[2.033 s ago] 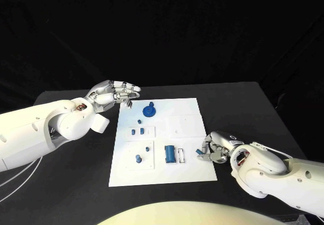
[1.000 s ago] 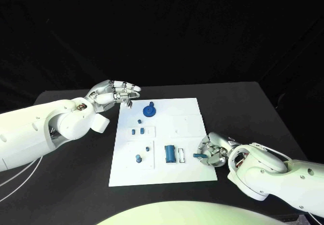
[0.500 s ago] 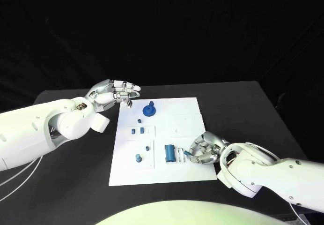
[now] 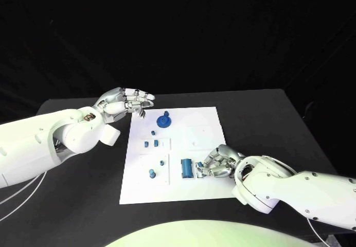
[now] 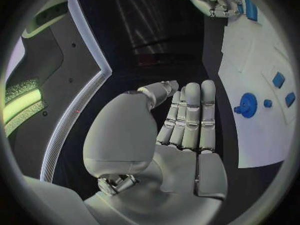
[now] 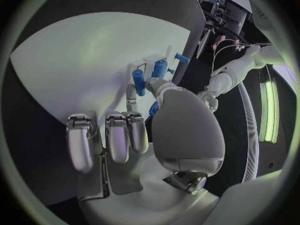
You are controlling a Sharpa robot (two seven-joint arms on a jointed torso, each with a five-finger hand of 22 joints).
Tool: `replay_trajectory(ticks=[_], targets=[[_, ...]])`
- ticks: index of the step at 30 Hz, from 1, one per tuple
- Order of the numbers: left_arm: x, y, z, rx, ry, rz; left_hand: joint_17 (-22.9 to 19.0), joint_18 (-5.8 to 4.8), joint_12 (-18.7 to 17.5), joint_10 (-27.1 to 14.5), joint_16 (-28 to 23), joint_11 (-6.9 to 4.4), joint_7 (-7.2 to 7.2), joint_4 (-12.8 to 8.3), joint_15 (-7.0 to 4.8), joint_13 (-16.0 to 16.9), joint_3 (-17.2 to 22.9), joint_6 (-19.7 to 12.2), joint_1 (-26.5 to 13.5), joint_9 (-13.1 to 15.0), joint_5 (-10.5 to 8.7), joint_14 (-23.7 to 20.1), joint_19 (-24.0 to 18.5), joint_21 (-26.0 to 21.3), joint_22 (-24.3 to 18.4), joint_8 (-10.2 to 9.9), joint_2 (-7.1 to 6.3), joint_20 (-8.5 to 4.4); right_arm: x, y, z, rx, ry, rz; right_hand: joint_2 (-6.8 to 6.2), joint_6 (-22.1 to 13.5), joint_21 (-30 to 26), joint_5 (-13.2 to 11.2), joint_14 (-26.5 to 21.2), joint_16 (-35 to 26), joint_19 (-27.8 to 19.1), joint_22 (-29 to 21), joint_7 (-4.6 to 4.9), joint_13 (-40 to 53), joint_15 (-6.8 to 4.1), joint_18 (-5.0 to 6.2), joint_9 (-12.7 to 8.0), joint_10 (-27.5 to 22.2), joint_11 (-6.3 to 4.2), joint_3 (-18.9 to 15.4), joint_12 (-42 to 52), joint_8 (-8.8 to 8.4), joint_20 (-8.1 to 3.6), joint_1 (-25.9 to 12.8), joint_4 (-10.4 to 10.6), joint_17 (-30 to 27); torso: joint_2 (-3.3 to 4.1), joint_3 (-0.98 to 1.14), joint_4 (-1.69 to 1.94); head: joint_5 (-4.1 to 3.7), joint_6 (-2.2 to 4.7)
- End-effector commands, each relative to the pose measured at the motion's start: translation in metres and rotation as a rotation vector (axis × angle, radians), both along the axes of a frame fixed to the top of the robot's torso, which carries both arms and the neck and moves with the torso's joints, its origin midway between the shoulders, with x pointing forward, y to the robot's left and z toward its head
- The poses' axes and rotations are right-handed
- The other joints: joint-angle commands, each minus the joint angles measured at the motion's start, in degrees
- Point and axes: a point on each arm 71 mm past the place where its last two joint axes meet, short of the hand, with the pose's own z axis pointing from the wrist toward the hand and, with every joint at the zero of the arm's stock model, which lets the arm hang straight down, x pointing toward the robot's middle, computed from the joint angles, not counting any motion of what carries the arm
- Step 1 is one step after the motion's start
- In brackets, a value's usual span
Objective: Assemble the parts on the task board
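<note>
On the black bench (image 4: pixel 260 110) the task board (image 4: pixel 208 128) lay mid-frame, and we judged our right hand (image 4: pixel 217 165), pinching a small blue part (image 4: pixel 200 165) beside the blue block (image 4: pixel 186 168) low on the board, needed slow alignment, while our left hand (image 4: pixel 126 101) hovered curled and empty at upper left.

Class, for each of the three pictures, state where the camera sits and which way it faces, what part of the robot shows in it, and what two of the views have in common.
Head view: from the robot's head, looking down at the table; both arms reach in, left hand beside the task board, right hand over it.
Left wrist view: behind the left hand, looking past its empty fingers at the board's edge.
Right wrist view: behind the right hand, looking down onto the board.
Shared: head and left wrist views both show the round blue part.
</note>
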Motion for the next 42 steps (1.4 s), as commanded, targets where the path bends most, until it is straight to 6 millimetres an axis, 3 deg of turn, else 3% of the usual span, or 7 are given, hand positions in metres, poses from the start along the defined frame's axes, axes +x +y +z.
replay_trajectory(ticks=[1,6,18,24,26,35,42], targets=[[-0.001,-0.0027,0.0011,-0.009,-0.003,-0.018,0.1,0.98,0.4,-0.5,0.4,-0.06,0.65,0.0,-0.03,-0.1,0.3,-0.4,-0.2,0.1,0.24,-0.3,0.1,-0.1,-0.1,0.4,0.4,0.1,-0.0006,0.0035,-0.0011,-0.002,0.007,0.021,0.0,0.0,0.3,-0.5,6.1,0.3,5.9,15.1,-0.52,14.3,-0.32,-0.38,0.1,5.3,-0.52,0.4,0.2,0.12,-0.44,-0.8,0.0,15.1,-0.01,0.0,-0.05,0.1,-0.07],[-0.0012,-0.0025,0.0012,-0.007,-0.004,-0.019,0.1,0.98,0.5,-0.5,0.4,-0.06,0.65,0.0,-0.05,-0.1,0.4,-0.4,-0.2,0.1,0.23,-0.4,0.1,0.0,-0.1,0.4,0.37,0.09,-0.0013,0.0069,-0.0028,-0.021,0.021,0.053,-0.38,0.0,0.3,-4.3,6.1,0.3,5.9,15.1,-0.61,14.4,-0.39,-0.38,0.5,5.4,-0.59,0.2,0.3,0.38,-0.51,-1.8,-0.1,15.1,-0.01,0.0,0.0,0.21,-0.12],[-0.0015,-0.0019,0.0013,-0.002,-0.005,-0.02,0.1,0.98,0.5,-0.5,0.4,-0.06,0.65,-0.1,-0.05,-0.1,0.4,-0.5,-0.2,0.1,0.22,-0.4,0.1,0.0,-0.1,0.4,0.34,0.08,-0.0009,0.0073,-0.004,-0.042,0.021,0.071,-0.45,0.0,0.3,-6.7,6.1,0.3,5.9,15.1,-0.52,14.2,-0.32,-0.38,0.7,5.2,-0.51,-0.6,0.0,0.43,-0.48,-3.5,0.1,15.1,-0.05,0.02,-0.07,0.34,-0.16],[-0.0015,-0.0015,0.0012,-0.002,-0.005,-0.02,0.1,0.98,0.5,-0.5,0.4,-0.06,0.65,-0.1,-0.05,-0.1,0.4,-0.5,-0.2,0.1,0.22,-0.4,0.1,0.0,-0.1,0.4,0.34,0.08,-0.0012,0.008,-0.0036,-0.039,0.016,0.076,0.18,0.0,0.3,-14.4,6.1,0.3,5.9,15.1,-0.41,14.2,-0.18,-0.38,0.9,5.2,-0.37,-4.9,-0.1,0.41,-0.33,-6.9,0.2,15.1,-0.03,0.0,-0.07,0.36,-0.18],[-0.0014,-0.0016,0.0012,-0.002,-0.005,-0.02,0.1,0.98,0.5,-0.5,0.4,-0.06,0.65,-0.1,-0.05,-0.1,0.4,-0.5,-0.2,0.1,0.22,-0.4,0.1,0.0,-0.1,0.4,0.34,0.08,-0.0013,0.0083,-0.0033,-0.036,0.012,0.078,0.38,0.0,0.3,-13.0,6.1,0.3,5.9,15.1,-0.48,14.2,-0.23,-0.38,1.1,5.2,-0.43,-7.5,-0.1,0.47,-0.35,-8.4,0.3,15.1,-0.04,0.0,-0.09,0.35,-0.17],[-0.001,-0.0005,0.001,0.0,-0.005,-0.017,0.1,0.97,0.6,-0.5,0.4,-0.05,0.66,-0.1,-0.04,-0.1,0.5,-0.5,-0.3,0.1,0.22,-0.4,0.1,0.0,-0.1,0.5,0.35,0.09,-0.0023,0.006,-0.0015,-0.03,-0.006,0.076,3.52,-0.1,0.3,-16.2,6.1,0.3,5.9,15.1,-0.62,14.2,-0.32,-0.38,1.6,5.2,-0.54,-17.2,-0.2,0.69,-0.42,-9.0,0.3,15.1,-0.06,0.02,-0.05,0.33,-0.16],[-0.0007,0.0001,0.0009,0.001,-0.006,-0.016,0.1,0.97,0.6,-0.5,0.4,-0.04,0.67,0.0,-0.03,-0.1,0.5,-0.5,-0.3,0.1,0.21,-0.4,0.1,0.0,-0.1,0.5,0.38,0.09,-0.0045,0.0036,-0.0004,-0.032,-0.01,0.076,4.28,-0.1,0.3,-15.9,6.1,0.3,5.9,15.1,-0.63,14.2,-0.32,-0.38,1.7,5.2,-0.54,-18.7,-0.2,0.72,-0.41,-8.7,0.3,15.1,-0.05,0.02,-0.07,0.37,-0.11]])
